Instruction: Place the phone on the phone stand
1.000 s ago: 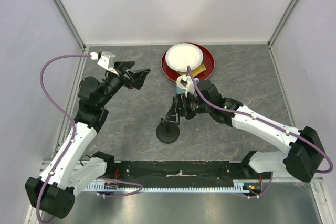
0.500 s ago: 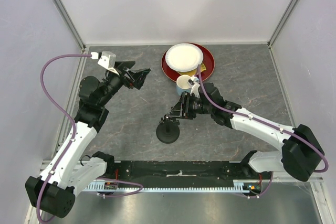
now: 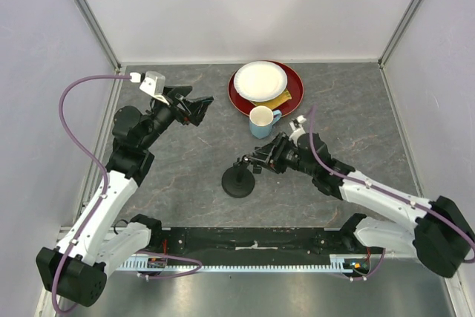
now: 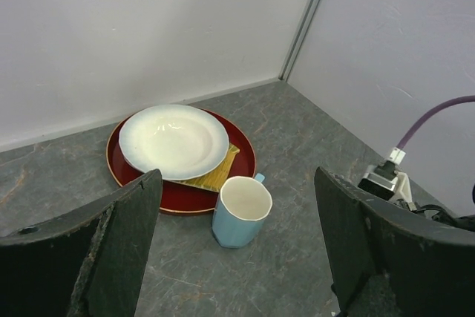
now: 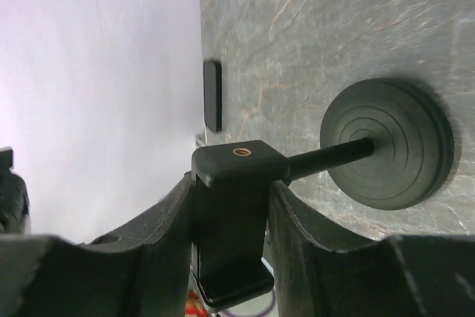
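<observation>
Nearest the arm bases, the phone stand (image 3: 239, 182) sits on its round disc base on the grey table (image 3: 178, 176), with a short post rising to a small clamp head. The right gripper (image 5: 231, 191) is clenched on that clamp head, one finger pressed against each side, so the stand is held rather than free.

Past the stand in the right wrist view, toward the left wall, the phone (image 5: 212, 96) lies flat at the very edge of the table, well apart from the stand. The overhead view does not show it; the left arm probably covers it.

Farther back than the stand, the blue mug (image 3: 261, 120) stands upright. To the left of the stand, the left gripper (image 3: 197, 109) hangs above the table with its jaws spread wide and nothing between them. Farthest from the stand is the red tray (image 3: 294, 92), which carries the white plate (image 3: 260, 79).

The phone looks thin, stiff and smooth, probably light but slippery and easy to scratch or crack. Lying flat, it offers little to catch. I judge the best hold is across its narrow width, on the two long edges near the middle, using the free left gripper. The wall close beside it may cramp that approach.
</observation>
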{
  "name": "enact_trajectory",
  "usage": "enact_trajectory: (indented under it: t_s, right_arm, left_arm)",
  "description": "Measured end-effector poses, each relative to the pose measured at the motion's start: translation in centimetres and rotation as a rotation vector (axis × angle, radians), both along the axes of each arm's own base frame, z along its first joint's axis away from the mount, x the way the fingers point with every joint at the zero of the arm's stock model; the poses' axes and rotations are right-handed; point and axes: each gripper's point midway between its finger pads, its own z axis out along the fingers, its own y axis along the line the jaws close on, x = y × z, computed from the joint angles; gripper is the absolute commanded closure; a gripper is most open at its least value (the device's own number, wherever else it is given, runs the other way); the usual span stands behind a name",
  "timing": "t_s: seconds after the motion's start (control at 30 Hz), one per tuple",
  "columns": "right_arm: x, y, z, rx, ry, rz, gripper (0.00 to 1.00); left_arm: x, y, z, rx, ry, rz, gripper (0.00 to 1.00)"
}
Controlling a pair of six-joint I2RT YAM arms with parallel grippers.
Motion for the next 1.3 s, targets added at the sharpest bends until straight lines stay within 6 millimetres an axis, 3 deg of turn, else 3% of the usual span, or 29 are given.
enact_trajectory:
  t_s: [0.33, 0.53, 0.63, 0.73, 0.77, 0.93, 0.97, 1.03, 1.3]
  right_arm:
    - [3.3, -6.9, 0.1, 0.123, 0.026, -0.497, 1.00]
    - [4.7, -8.7, 0.0, 0.108, 0.032, -0.656, 1.00]
    - [5.1, -8.3, 0.0, 0.107, 0.041, -0.683, 0.88]
    - [5.4, -7.4, 0.0, 0.088, 0.038, -0.682, 0.67]
    - [5.4, -7.0, 0.0, 0.083, 0.036, -0.680, 0.54]
    - [4.7, -5.5, 0.4, 0.090, 0.023, -0.641, 0.30]
    - [4.6, -5.1, 0.8, 0.106, 0.015, -0.622, 0.19]
    - [4.2, -4.4, 1.4, 0.136, -0.003, -0.583, 0.06]
    - [2.2, -3.7, 2.3, 0.086, -0.143, -0.412, 0.02]
  left_arm:
    - [0.5, -1.7, -0.4, 0.022, 0.049, -0.091, 0.16]
    - [0.2, -2.4, -1.0, 0.027, 0.074, -0.140, 0.17]
    - [-0.1, -2.8, -0.9, 0.028, 0.076, -0.168, 0.18]
    - [-0.1, -3.3, -0.9, 0.027, 0.088, -0.204, 0.19]
    - [0.0, -3.5, -0.9, 0.026, 0.093, -0.217, 0.20]
    - [-0.2, -4.4, -1.5, 0.026, 0.123, -0.274, 0.19]
    - [-0.3, -4.5, -1.5, 0.027, 0.126, -0.286, 0.19]
    - [-0.6, -4.7, -1.5, 0.026, 0.127, -0.303, 0.18]
    - [-2.4, -6.8, -1.2, 0.038, 0.132, -0.431, 0.18]
